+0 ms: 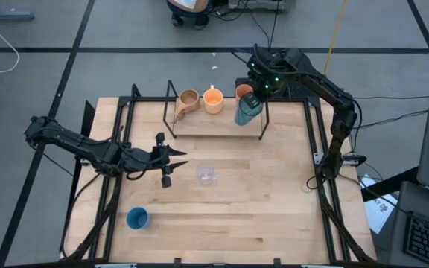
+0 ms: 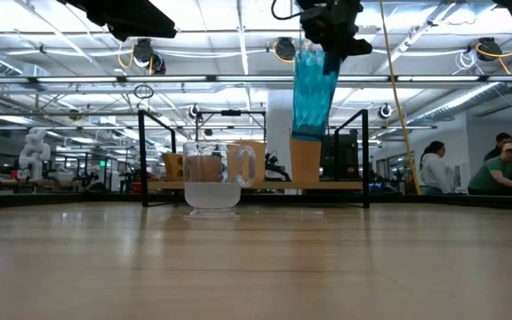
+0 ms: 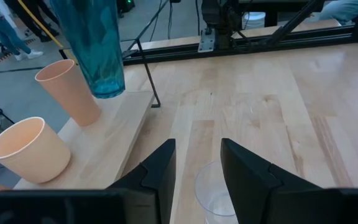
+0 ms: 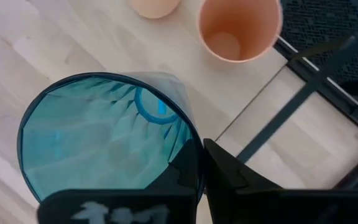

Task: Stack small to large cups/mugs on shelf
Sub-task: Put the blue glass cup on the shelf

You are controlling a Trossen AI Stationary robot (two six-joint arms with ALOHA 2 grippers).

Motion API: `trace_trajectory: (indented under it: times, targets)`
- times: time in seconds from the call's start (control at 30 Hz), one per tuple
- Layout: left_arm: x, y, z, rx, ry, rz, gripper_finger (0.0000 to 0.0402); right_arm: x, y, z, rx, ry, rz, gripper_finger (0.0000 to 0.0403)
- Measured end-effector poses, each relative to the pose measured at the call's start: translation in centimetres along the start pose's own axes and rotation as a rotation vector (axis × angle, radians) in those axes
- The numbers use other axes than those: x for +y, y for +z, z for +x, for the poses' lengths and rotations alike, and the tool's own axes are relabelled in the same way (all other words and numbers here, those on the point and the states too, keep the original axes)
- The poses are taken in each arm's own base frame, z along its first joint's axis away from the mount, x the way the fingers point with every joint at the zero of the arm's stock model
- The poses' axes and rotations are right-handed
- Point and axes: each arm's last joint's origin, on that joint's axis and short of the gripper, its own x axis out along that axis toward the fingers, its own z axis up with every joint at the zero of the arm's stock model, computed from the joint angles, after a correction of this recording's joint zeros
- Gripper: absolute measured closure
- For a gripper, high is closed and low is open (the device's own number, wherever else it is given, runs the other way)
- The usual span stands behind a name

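Note:
The shelf stands at the table's far middle on thin black legs. On it are a tan mug and two orange cups. My right gripper is shut on the teal tumbler, which hangs above the shelf's right end next to the right orange cup. A clear cup sits on the table in mid-field, and a blue cup near the front left. My left gripper hovers open just left of the clear cup, holding nothing. My right gripper holds the teal tumbler by its rim, with one finger inside the mouth and one outside the wall. The fingers come from above, pointing steeply down. The tumbler hangs below them mouth up, slightly tilted, its base clear of the shelf board.
Black frame rails run along the table's left and right sides, and the shelf's rod legs rise at its ends. People stand in the room beyond the table. Bare wood lies between the clear cup and the front edge.

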Motion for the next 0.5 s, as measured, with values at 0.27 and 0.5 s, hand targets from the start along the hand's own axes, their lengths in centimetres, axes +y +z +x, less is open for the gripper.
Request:
trace_trajectory:
  times: [0.27, 0.5]
  targets:
    - [0.0, 0.0, 0.0, -0.001, 0.0, 0.0, 0.0273, -0.3, -0.4, 2.4, 0.081, -0.077, 0.013, 0.0401]
    - [0.0, 0.0, 0.0, -0.002, 0.0, -0.001, 0.0273, -0.4, -0.1, 4.5, 0.079, -0.078, 0.016, 0.04]
